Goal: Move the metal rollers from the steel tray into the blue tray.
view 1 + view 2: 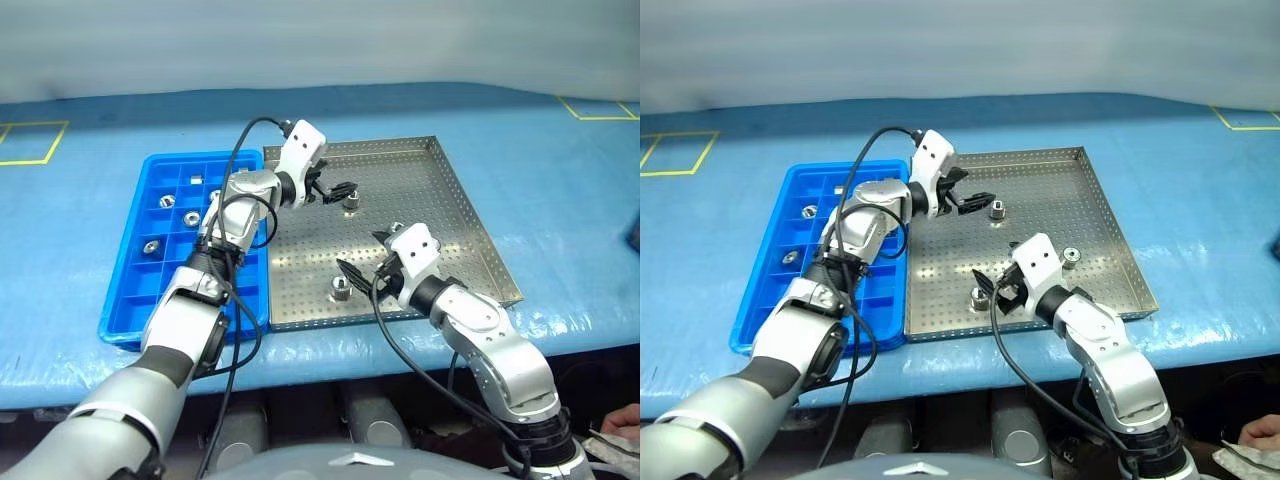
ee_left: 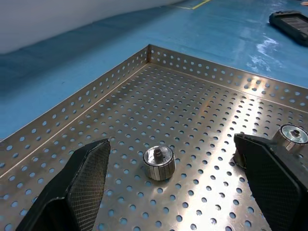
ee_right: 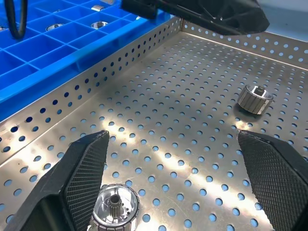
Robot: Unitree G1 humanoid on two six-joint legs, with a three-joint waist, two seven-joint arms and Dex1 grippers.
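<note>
From the head views, the left hand [image 1: 977,201] hangs over the far part of the steel tray [image 1: 1110,215], fingers apart and empty, with one roller [image 1: 996,210] just beside its tips. The right hand [image 1: 992,287] is over the near part, fingers also apart, a second roller [image 1: 980,296] at its tips and a third [image 1: 1071,257] further right. The blue tray [image 1: 130,300] lies left of both hands on the worktop [image 1: 560,180] (several rollers [image 1: 167,201] already in its compartments).

In the left wrist view, a roller [image 2: 159,163] stands between the spread fingers [image 2: 79,185].

In the right wrist view, a roller [image 3: 114,208] lies beside one finger [image 3: 79,179]; another [image 3: 254,99] sits ahead.
</note>
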